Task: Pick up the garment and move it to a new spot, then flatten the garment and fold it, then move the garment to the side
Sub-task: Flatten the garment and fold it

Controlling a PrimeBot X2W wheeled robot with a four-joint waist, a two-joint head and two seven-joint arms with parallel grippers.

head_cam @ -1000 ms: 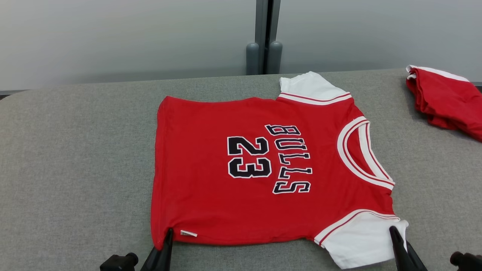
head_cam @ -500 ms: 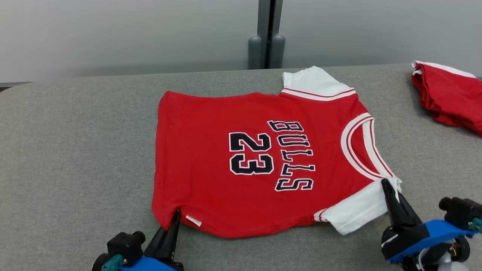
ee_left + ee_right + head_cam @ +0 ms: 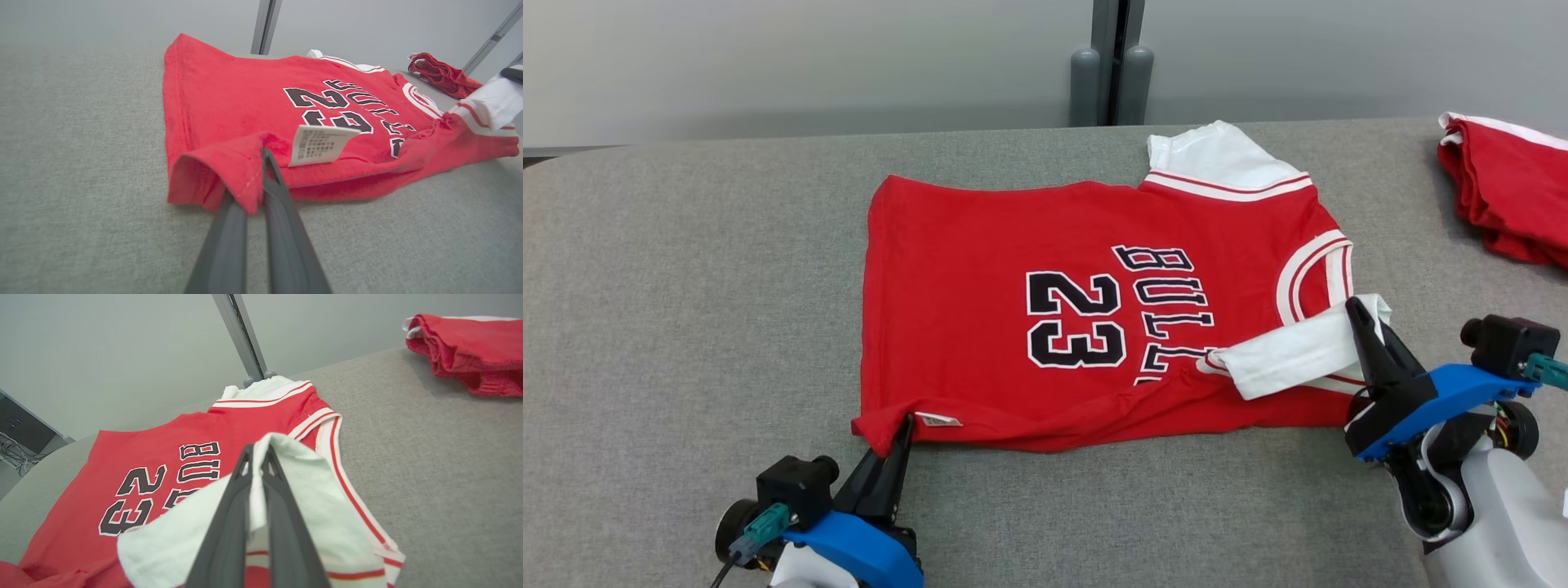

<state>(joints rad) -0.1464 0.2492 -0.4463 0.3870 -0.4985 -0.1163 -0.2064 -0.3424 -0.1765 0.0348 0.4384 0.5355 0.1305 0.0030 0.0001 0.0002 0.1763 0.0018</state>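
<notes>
The garment [image 3: 1013,245] is a red jersey with white sleeves and black "BULLS 23" lettering, spread on the grey table [image 3: 686,286]. My left gripper [image 3: 905,425] is shut on its near hem corner by the white label [image 3: 318,145]; that corner [image 3: 212,171] is lifted slightly. My right gripper [image 3: 1357,314] is shut on the near white sleeve [image 3: 1290,355], which is raised and carried over the jersey's chest, covering part of the lettering. From the right wrist, the sleeve [image 3: 294,486] drapes around the fingers [image 3: 229,522]. The far sleeve [image 3: 1217,159] lies flat.
A second red garment [image 3: 1511,196], bunched up, sits at the table's far right. A grey post [image 3: 1115,61] stands behind the table's far edge against the pale wall. Bare grey table lies to the left of the jersey and along the near edge.
Both grippers have moved away from me with the near edge of the jersey. The right one has carried the sleeve up and over the chest; the near hem now folds upward. The head camera shifted too.
</notes>
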